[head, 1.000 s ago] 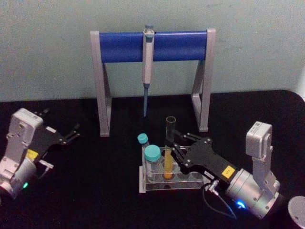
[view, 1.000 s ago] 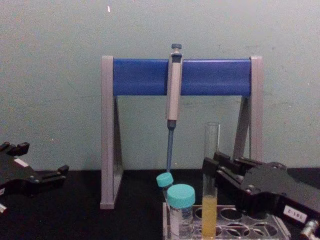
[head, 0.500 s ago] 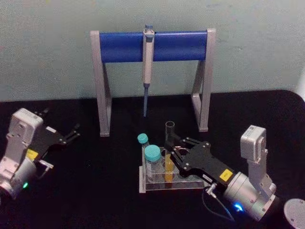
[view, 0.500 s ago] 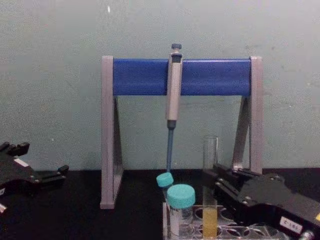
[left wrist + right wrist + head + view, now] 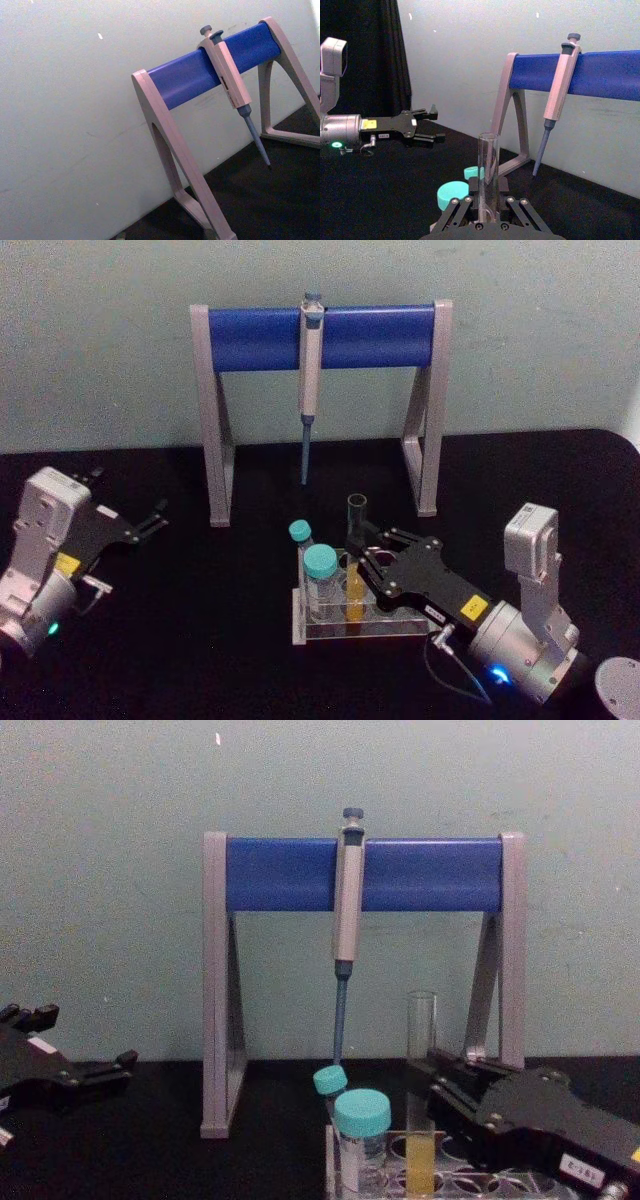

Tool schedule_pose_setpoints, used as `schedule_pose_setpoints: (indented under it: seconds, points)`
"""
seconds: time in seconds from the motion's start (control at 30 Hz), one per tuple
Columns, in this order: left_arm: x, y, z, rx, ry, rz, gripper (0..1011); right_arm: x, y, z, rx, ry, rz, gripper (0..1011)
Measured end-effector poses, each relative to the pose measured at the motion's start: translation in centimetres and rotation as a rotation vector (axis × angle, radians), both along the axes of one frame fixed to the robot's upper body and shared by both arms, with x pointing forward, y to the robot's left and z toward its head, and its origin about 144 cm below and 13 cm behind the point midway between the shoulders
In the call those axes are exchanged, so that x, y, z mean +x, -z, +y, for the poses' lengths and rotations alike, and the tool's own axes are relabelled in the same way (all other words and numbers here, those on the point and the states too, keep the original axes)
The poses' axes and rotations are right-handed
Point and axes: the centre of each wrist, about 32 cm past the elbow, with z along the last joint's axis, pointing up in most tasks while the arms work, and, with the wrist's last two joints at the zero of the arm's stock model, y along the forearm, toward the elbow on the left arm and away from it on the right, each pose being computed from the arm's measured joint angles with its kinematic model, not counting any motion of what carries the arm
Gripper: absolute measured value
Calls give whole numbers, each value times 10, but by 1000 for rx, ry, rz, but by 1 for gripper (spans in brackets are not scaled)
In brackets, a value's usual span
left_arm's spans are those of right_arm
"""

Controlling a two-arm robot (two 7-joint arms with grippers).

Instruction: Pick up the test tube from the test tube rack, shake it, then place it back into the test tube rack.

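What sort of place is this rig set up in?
Probably a lab bench, or a mock-up of one: a pipette hangs on a stand, and a rack holds capped tubes and a test tube of yellow liquid.

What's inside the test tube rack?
In the test tube rack: the test tube, yellow liquid inside, held by the right gripper; two teal-capped tubes at its left end. The gripper hides right-hand holes.

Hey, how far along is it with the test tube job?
Lowering looks done: the test tube has sunk lower over the last second, and its yellow end is now down in the test tube rack. In hand: the right gripper still grips it. Left: letting go, backing off. The left gripper sits parked.
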Motion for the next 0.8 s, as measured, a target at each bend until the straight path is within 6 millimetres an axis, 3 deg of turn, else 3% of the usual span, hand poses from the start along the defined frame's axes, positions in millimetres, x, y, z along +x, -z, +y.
schedule_pose_setpoints:
  seconds: [0.2,0.4,0.6,0.63,0.8]
  points:
    - [0,0,0,0,0,0,1001,0,0,0,-2,-1,3,334]
    - [0,0,0,0,0,0,1001,0,0,0,-3,-1,2,554]
    - [0,0,0,0,0,0,1001,0,0,0,-3,-2,2,708]
    - [0,0,0,0,0,0,1001,0,0,0,-2,-2,2,775]
    - [0,0,0,0,0,0,1001,0,0,0,-2,-2,1,891]
